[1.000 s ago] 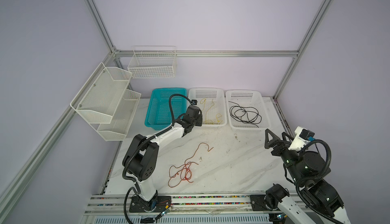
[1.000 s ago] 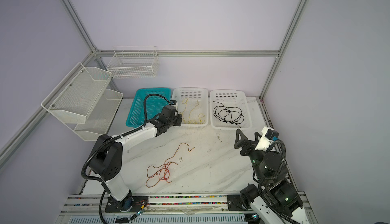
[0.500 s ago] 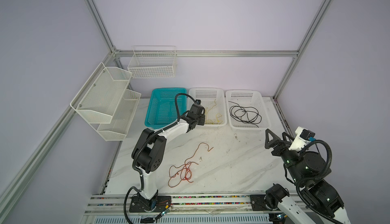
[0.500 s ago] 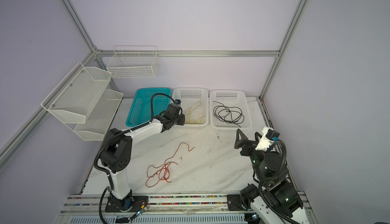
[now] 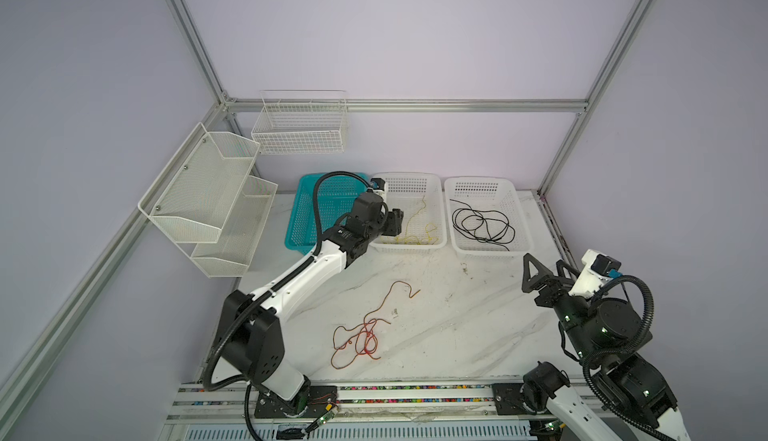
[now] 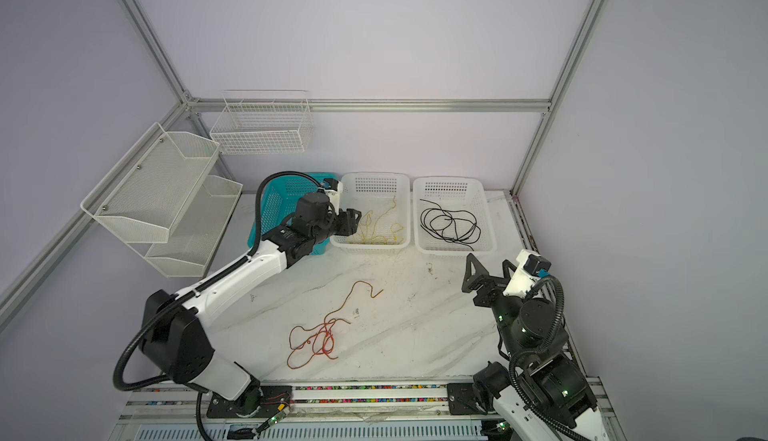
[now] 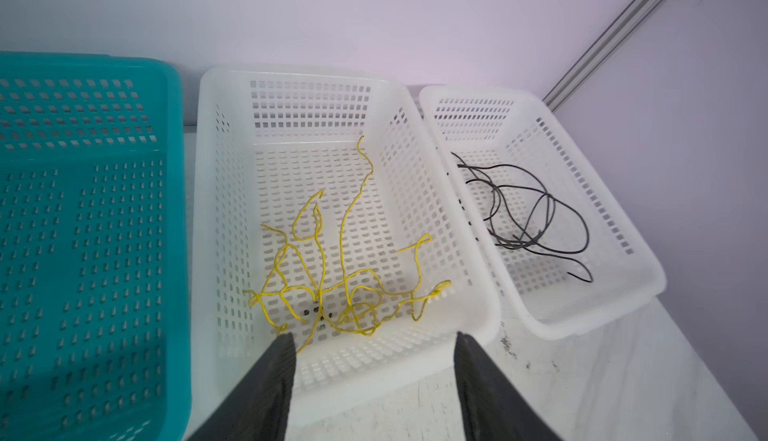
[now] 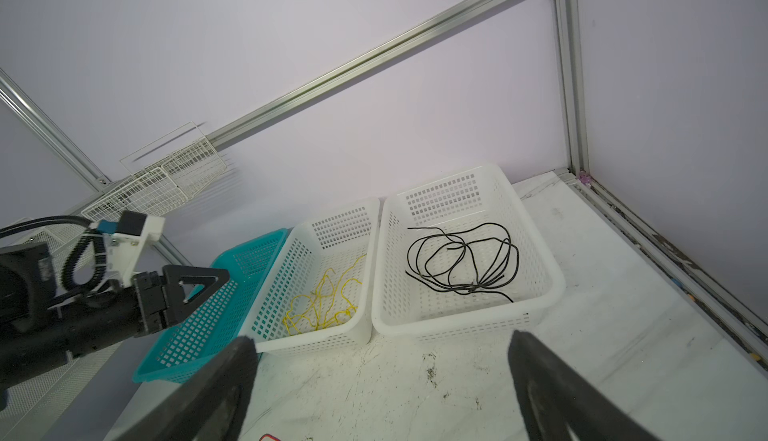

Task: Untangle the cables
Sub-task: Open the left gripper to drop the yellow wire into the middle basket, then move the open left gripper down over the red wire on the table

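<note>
A yellow cable (image 5: pixel 415 227) (image 7: pixel 332 272) lies loosely coiled in the middle white basket (image 5: pixel 409 248). In the right white basket (image 5: pixel 490 252) rests a black cable (image 5: pixel 482 227) (image 8: pixel 461 260). Out on the marble table a red-orange cable (image 5: pixel 365 335) (image 6: pixel 322 335) lies in a tangled loop with one long tail. My left gripper (image 5: pixel 392 222) (image 7: pixel 374 337) hangs open over the middle basket's near left corner, nothing between its fingers; one yellow strand runs by a fingertip. My right gripper (image 5: pixel 544 261) (image 8: pixel 382 338) stands wide open and empty above the table's right side.
A teal basket (image 5: pixel 316 218) (image 7: pixel 83 210) stands left of the white ones, under the left arm. White mesh shelves (image 5: pixel 208 193) hang on the left wall and a wire basket (image 5: pixel 299 127) on the back wall. Aluminium frame posts border the table.
My left gripper has opened and risen over the middle basket; the yellow cable lies free inside it. The right arm has not moved.
</note>
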